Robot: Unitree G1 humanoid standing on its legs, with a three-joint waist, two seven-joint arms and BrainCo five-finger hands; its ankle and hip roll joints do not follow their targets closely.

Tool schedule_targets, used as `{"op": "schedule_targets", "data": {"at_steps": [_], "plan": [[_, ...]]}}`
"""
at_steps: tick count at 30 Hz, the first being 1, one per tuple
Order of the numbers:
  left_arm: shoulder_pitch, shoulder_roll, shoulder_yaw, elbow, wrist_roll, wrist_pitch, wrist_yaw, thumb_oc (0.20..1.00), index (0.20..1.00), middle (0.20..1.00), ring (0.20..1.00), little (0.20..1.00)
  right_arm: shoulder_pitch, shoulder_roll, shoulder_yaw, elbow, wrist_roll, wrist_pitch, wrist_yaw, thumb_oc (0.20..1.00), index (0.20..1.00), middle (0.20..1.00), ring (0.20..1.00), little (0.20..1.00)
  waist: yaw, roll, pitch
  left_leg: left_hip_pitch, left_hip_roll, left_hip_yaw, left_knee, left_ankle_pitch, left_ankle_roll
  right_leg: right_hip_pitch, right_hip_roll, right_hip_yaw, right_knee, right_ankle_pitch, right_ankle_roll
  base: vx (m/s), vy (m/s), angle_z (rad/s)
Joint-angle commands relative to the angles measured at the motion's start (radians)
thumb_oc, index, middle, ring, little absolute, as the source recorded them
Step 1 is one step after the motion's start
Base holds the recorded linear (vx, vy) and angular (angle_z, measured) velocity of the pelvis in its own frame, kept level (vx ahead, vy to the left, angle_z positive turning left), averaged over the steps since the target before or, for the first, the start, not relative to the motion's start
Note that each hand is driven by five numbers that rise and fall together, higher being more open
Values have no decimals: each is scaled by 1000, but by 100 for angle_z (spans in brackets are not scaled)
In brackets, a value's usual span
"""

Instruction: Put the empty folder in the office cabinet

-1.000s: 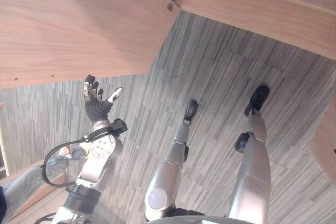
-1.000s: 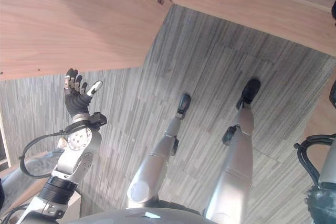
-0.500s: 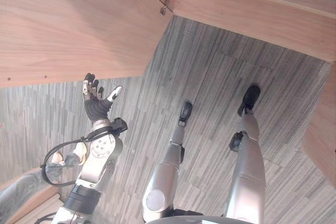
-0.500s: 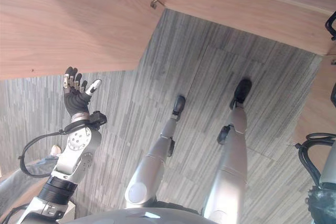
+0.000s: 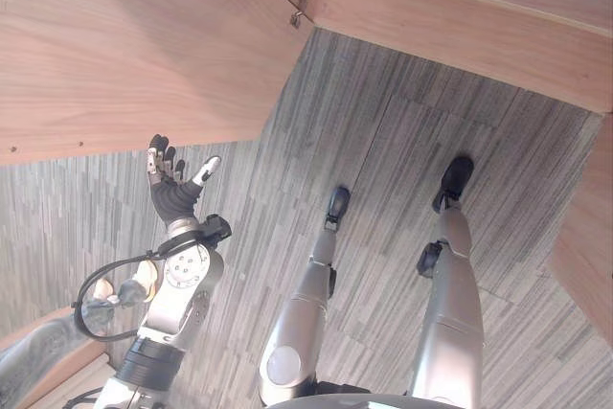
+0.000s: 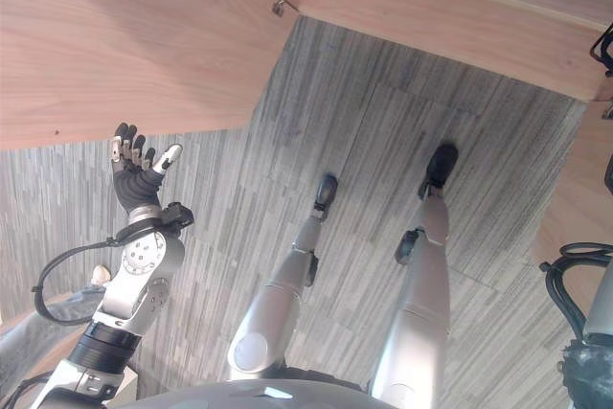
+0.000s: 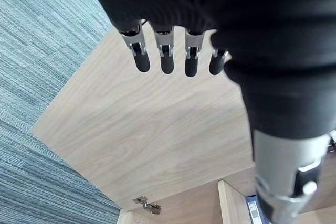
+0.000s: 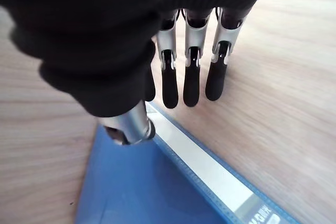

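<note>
A blue folder [image 8: 152, 182] with a white strip along its spine lies flat on a pale wooden surface [image 8: 283, 77]. My right hand [image 8: 191, 72] is over the folder's edge with its fingers straight, and its thumb [image 8: 128, 124] rests at the folder's corner. My left hand [image 5: 170, 200] is raised and open, fingers spread, just below the edge of the open wooden cabinet door [image 5: 124, 35]. In the left wrist view the straight fingers [image 7: 167, 56] point at that door [image 7: 157, 124]. The door's hinge [image 7: 146, 204] and a blue spine [image 7: 253, 209] inside the cabinet also show there.
The cabinet's lower wooden edge [image 5: 460, 26] runs across the top, joined to the door by a metal hinge [image 5: 300, 7]. Grey striped carpet [image 5: 383, 141] covers the floor. A person's legs [image 5: 38, 356] and feet [image 5: 134, 284] are at the lower left beside my left arm.
The whole picture has shifted a little as the camera moved. My left hand stays raised and open by the door's edge.
</note>
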Motion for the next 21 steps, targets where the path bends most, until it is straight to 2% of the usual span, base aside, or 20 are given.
{"op": "schedule_targets", "data": {"at_steps": [1,13,21], "plan": [[37,68,51,-68,-5,-46,20,1000,1000,1000,1000,1000,21,-4,119,-22,-21,-15,11,200,200,200,200,200,40,7,-21,151,60,34,-12,-231,-13,-2,5,77,77,-206,96,-3,1,-4],[37,76,51,-65,-9,-52,10,1000,1000,1000,1000,1000,10,27,119,-41,-10,-25,45,200,200,200,200,200,54,7,-27,152,64,35,-12,-227,-18,-4,7,79,80,-210,94,1,0,0],[37,91,58,-70,2,-65,-38,1000,1000,1000,1000,1000,-19,89,224,-108,-81,18,190,200,200,200,200,200,84,7,-41,149,67,33,-12,-224,-24,-20,4,81,93,-215,92,0,0,0]]}}
